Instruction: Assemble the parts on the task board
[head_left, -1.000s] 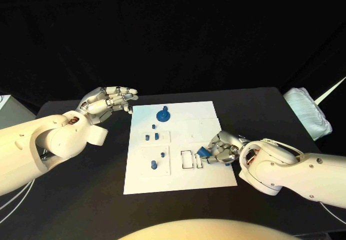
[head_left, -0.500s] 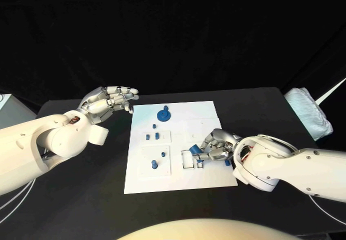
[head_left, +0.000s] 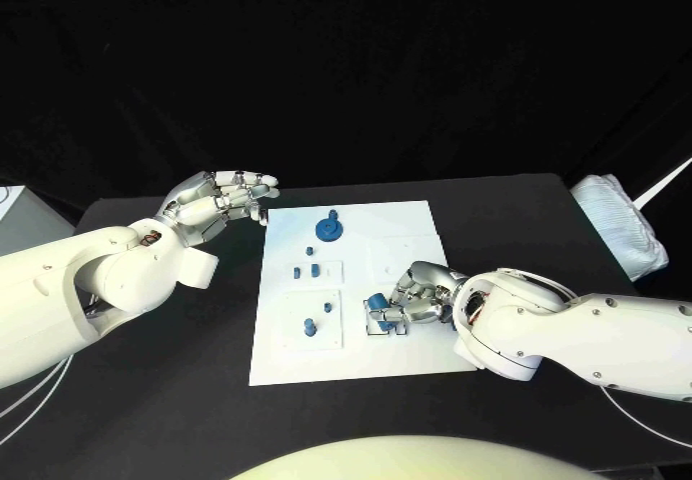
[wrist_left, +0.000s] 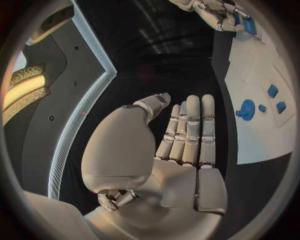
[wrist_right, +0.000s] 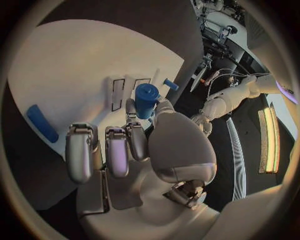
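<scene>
Shifted left across the board (head_left: 361, 360) since a second ago: right hand (head_left: 408, 303), pinching a blue part (head_left: 378, 301) just over the outlined slots (wrist_right: 117, 93). Part upright, slots directly beneath; exact alignment hidden by fingers. Left hand (head_left: 216, 203) empty, fingers loosely curled, off the board's far-left corner.

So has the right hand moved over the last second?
Yes. The right hand, holding a blue part, has slid leftward across the task board, from near its right edge to over the black-outlined slots beside the middle.
</scene>
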